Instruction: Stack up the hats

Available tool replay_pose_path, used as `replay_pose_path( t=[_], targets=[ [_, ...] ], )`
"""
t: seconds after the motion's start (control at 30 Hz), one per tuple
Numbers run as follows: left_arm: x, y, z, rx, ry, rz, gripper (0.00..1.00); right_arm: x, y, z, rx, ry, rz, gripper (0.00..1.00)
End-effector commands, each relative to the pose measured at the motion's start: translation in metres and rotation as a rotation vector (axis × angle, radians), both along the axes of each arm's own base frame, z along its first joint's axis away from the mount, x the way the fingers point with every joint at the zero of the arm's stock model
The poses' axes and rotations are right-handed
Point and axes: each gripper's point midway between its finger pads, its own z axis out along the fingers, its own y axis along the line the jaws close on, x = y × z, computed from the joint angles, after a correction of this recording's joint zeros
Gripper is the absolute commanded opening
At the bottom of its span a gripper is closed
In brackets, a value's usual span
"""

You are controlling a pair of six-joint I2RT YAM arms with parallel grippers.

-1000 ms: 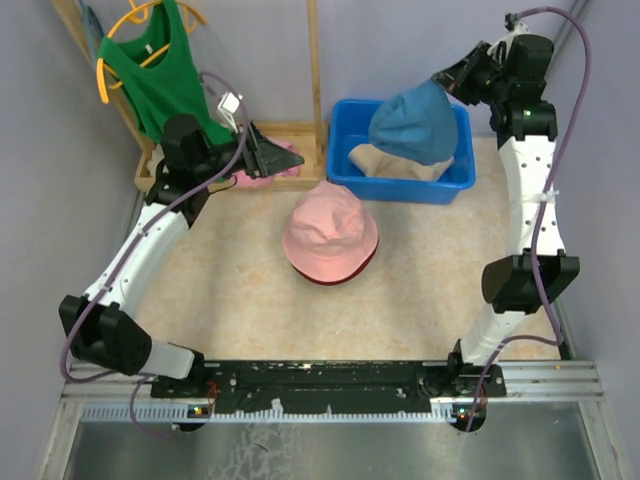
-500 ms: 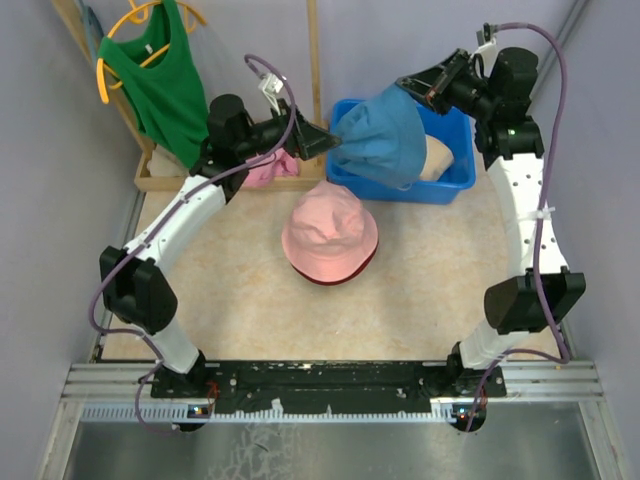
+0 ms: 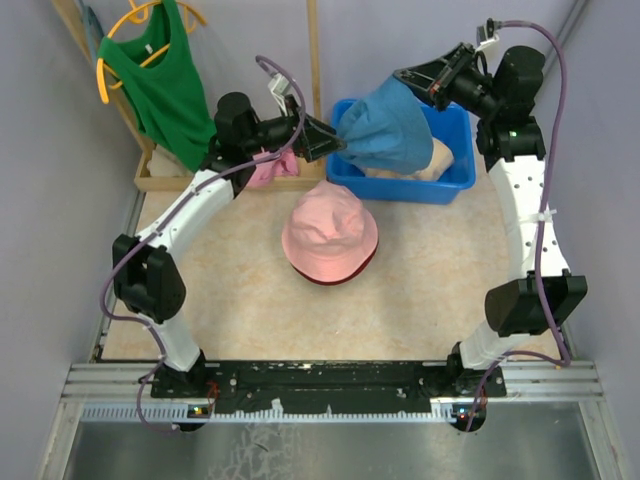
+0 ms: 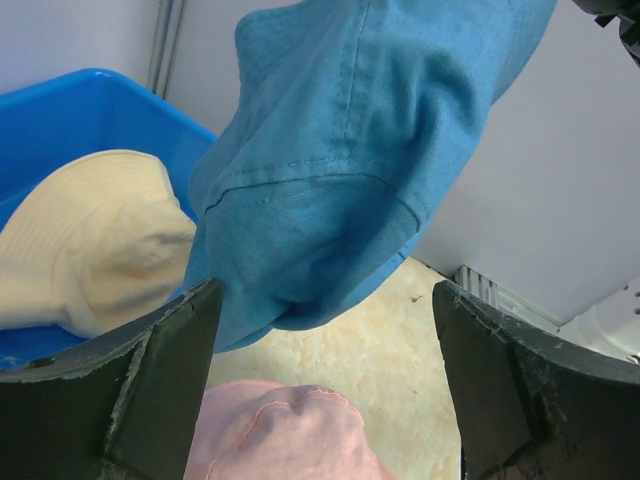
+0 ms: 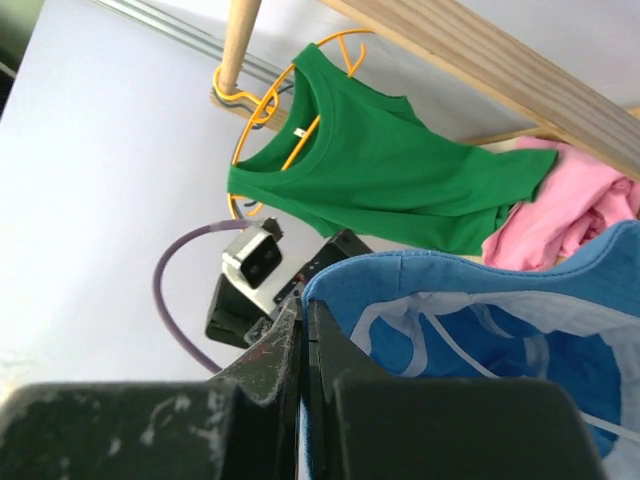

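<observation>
Dangling blue hat (image 3: 385, 128) in right pincer (image 3: 404, 77)

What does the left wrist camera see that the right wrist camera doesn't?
Only the left wrist view shows the beige hat lying in the blue bin, and the pink hat down below. Only the right wrist view shows the green shirt hanging up and the bright pink cloth near it. Both show the blue hat hanging in the air.
</observation>
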Motion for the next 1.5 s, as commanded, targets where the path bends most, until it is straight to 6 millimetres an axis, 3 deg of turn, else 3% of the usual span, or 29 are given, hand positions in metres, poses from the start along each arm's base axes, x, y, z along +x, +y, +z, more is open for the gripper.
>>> replay_pose_path(
  t=[0.0, 0.3, 0.53, 0.63, 0.77, 0.97, 1.0, 1.1, 1.27, 1.47],
  targets=[
    [-0.005, -0.004, 0.015, -0.013, -0.074, -0.058, 0.92, -0.034, 0.004, 0.045, 0.050, -0.120, 0.063, 0.00],
    [-0.003, 0.010, 0.012, 0.032, -0.134, -0.083, 0.92, -0.039, 0.009, 0.051, 0.115, -0.102, 0.125, 0.00],
    [-0.013, 0.003, 0.015, -0.025, -0.127, -0.194, 0.92, -0.041, 0.011, 0.045, 0.144, -0.077, 0.153, 0.00],
    [-0.020, 0.001, 0.012, -0.051, -0.101, -0.245, 0.84, -0.040, 0.012, 0.040, 0.153, -0.063, 0.157, 0.00],
    [-0.030, -0.004, 0.008, -0.070, -0.058, -0.318, 0.63, -0.037, 0.012, 0.035, 0.168, -0.051, 0.161, 0.00],
    [-0.040, -0.012, -0.003, -0.063, -0.015, -0.384, 0.67, -0.031, 0.012, 0.034, 0.198, -0.046, 0.167, 0.00],
    [-0.041, -0.012, -0.005, -0.061, -0.008, -0.388, 0.65, -0.029, 0.012, 0.034, 0.202, -0.045, 0.166, 0.00],
    [-0.041, -0.014, -0.010, -0.058, 0.017, -0.396, 0.43, -0.025, 0.012, 0.035, 0.217, -0.049, 0.169, 0.00],
    [-0.046, -0.016, -0.005, -0.096, 0.057, -0.441, 0.02, -0.018, 0.012, 0.035, 0.243, -0.044, 0.176, 0.00],
    [-0.042, -0.017, 0.041, -0.216, 0.151, -0.453, 0.00, -0.011, 0.013, 0.015, 0.209, -0.031, 0.167, 0.00]
  ],
)
